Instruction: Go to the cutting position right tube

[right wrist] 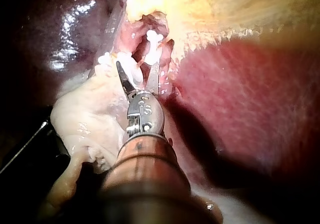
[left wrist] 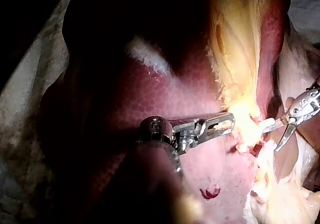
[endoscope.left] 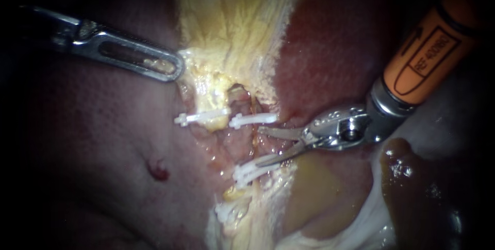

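Note:
Two tubes run down through yellow fatty tissue (endoscope.left: 232, 28) between lobes of the liver (endoscope.left: 93, 136). White clips sit on them: one on the left tube (endoscope.left: 202, 117), two on the right tube (endoscope.left: 253, 120) (endoscope.left: 248, 172). My right instrument (endoscope.left: 258, 147), scissor-like blades on an orange shaft, stands open, its tips only just reaching the right tube (endoscope.left: 253, 146) between its two clips. The right wrist view shows the same blades (right wrist: 136, 71) spread just short of a clip (right wrist: 152, 36). My left instrument (endoscope.left: 172, 68) is shut on the yellow tissue's edge and holds it to the left.
A small blood spot (endoscope.left: 159, 170) marks the liver below the left instrument. A further clip (endoscope.left: 226, 212) lies lower on the strand. Yellow-brown tissue (endoscope.left: 319, 193), a dark lobe (endoscope.left: 412, 178) and white membrane (endoscope.left: 361, 229) lie under the right instrument's shaft.

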{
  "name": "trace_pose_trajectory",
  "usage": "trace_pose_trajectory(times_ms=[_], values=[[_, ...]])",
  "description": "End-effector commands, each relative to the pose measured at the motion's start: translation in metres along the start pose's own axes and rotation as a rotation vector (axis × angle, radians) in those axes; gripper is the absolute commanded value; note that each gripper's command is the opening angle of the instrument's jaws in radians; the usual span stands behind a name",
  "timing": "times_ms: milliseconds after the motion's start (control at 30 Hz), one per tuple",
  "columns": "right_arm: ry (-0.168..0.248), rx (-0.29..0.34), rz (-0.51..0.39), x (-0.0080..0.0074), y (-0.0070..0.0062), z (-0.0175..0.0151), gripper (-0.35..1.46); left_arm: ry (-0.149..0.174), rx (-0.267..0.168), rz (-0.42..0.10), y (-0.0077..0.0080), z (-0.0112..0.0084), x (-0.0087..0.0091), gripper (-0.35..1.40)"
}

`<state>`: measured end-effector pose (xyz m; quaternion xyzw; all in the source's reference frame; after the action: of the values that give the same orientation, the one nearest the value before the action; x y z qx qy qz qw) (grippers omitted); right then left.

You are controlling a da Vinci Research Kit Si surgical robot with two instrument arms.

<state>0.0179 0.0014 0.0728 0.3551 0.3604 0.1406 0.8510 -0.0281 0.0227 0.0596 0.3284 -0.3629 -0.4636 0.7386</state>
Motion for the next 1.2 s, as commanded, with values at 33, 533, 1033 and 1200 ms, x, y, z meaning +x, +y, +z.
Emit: trace_pose_trajectory(times_ms=[33, 533, 1033, 1200], values=[[-0.001, 0.001, -0.005, 0.0001, 0.0000, 0.0002, 1.31, 0.000, 0.000, 0.000, 0.0000, 0.0000, 0.0000, -0.35], [0.051, 0.076, -0.059, 0.0019, 0.0004, 0.0015, 1.34, -0.001, -0.001, 0.000, -0.0001, 0.0002, -0.0001, -0.35], [0.128, 0.221, -0.155, 0.0031, 0.0000, 0.0026, 1.34, -0.001, -0.001, -0.001, 0.0000, 0.0003, -0.0001, -0.35], [0.126, 0.225, -0.171, 0.0035, 0.0002, 0.0033, 1.32, -0.001, -0.001, -0.001, 0.0000, 0.0005, -0.0002, -0.35]])
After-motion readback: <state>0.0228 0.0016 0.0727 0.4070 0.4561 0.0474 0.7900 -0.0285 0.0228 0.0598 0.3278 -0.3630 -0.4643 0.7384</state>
